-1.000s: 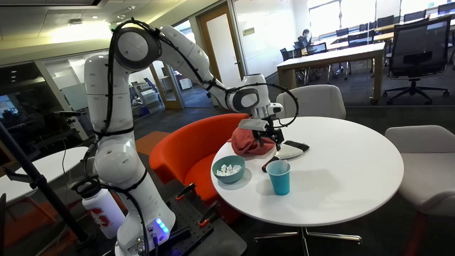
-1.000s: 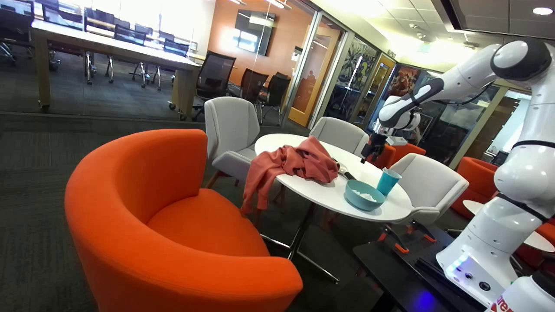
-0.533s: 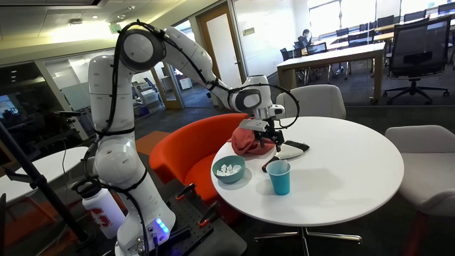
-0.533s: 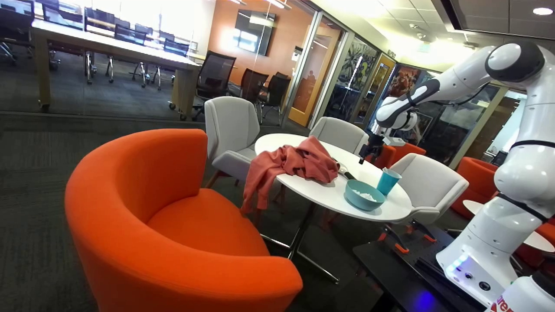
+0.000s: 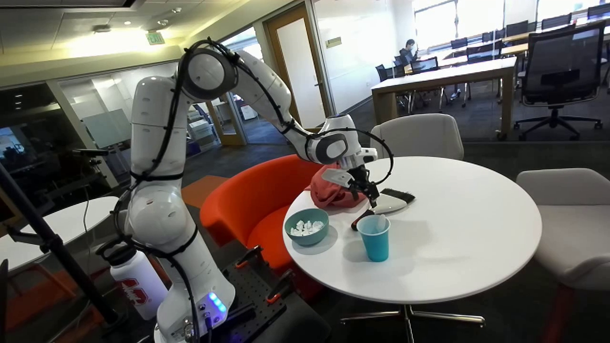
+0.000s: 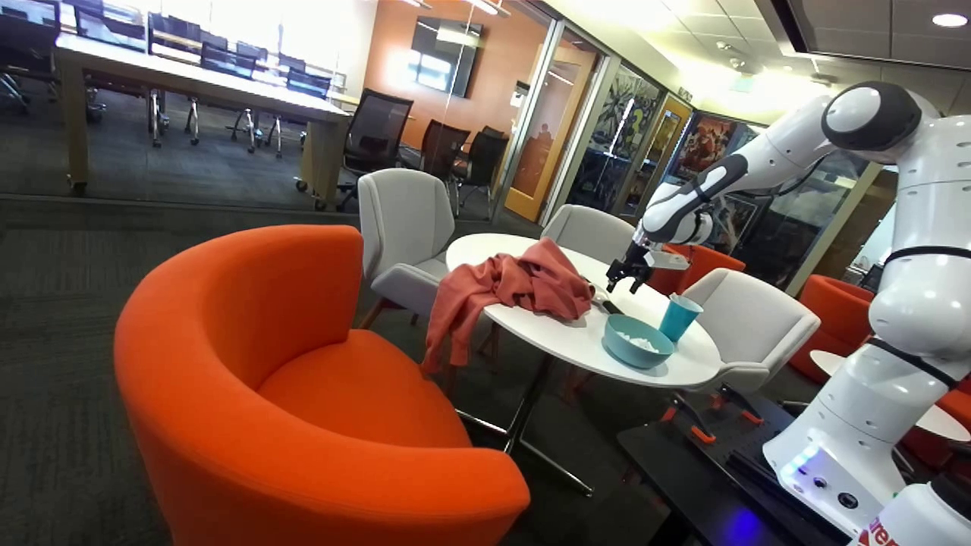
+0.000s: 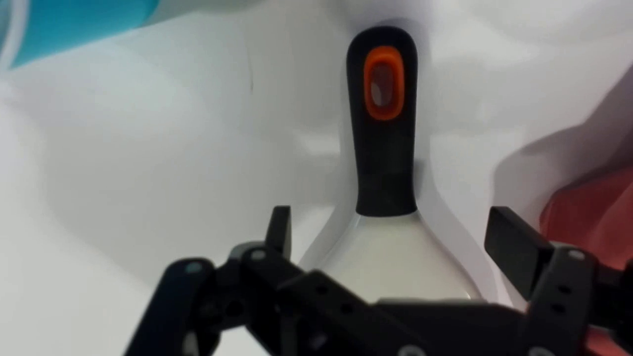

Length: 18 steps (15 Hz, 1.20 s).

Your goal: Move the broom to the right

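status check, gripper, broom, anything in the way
Gripper open over the broom. Broom lying on the table, not yet gripped. Blue cup and red cloth close by, could crowd the move.

Blue cup (image 5: 376, 247) near teal bowl (image 5: 310, 240), red cloth (image 6: 560, 287), perhaps clothing

Your arm (image 5: 147, 147) stands on its base (image 5: 202, 293), elbow (image 5: 206, 71) bent, well above base; forearm (image 5: 271, 83) slopes down, outward from base. Wrist (image 5: 331, 147) well apart from base, higher than it. Your gripper (image 7: 388, 231) tipped downward, away from base; fingers (image 7: 281, 230) spread wide.
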Available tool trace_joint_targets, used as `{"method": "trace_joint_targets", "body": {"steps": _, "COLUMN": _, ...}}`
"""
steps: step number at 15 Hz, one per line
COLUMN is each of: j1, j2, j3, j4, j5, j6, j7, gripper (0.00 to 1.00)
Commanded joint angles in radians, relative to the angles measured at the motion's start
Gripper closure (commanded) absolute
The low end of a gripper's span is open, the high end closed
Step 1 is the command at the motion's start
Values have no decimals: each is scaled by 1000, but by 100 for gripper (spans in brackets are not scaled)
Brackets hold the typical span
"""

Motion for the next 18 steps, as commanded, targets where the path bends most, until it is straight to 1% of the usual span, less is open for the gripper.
{"method": "trace_joint_targets", "body": {"steps": 1, "j1": 21, "j2": 44, "j3": -23, "j4": 13, "j5": -5, "j6": 52, "j7": 57, "gripper": 0}}
{"method": "trace_joint_targets", "body": {"steps": 3, "j1": 16, "j2": 62, "j3": -23, "j4": 18, "j5": -3, "j6": 64, "j7": 54, "gripper": 0}}
{"method": "trace_joint_targets", "body": {"steps": 8, "j1": -25, "j2": 96, "j3": 12, "j4": 41, "j5": 17, "j6": 68, "j7": -15, "gripper": 0}}
{"method": "trace_joint_targets", "body": {"steps": 16, "j1": -58, "j2": 143, "j3": 48, "j4": 87, "j5": 26, "j6": 56, "j7": -77, "gripper": 0}}
{"method": "trace_joint_targets", "body": {"steps": 18, "j1": -61, "j2": 155, "j3": 51, "j4": 98, "j5": 24, "j6": 54, "j7": -78, "gripper": 26}}
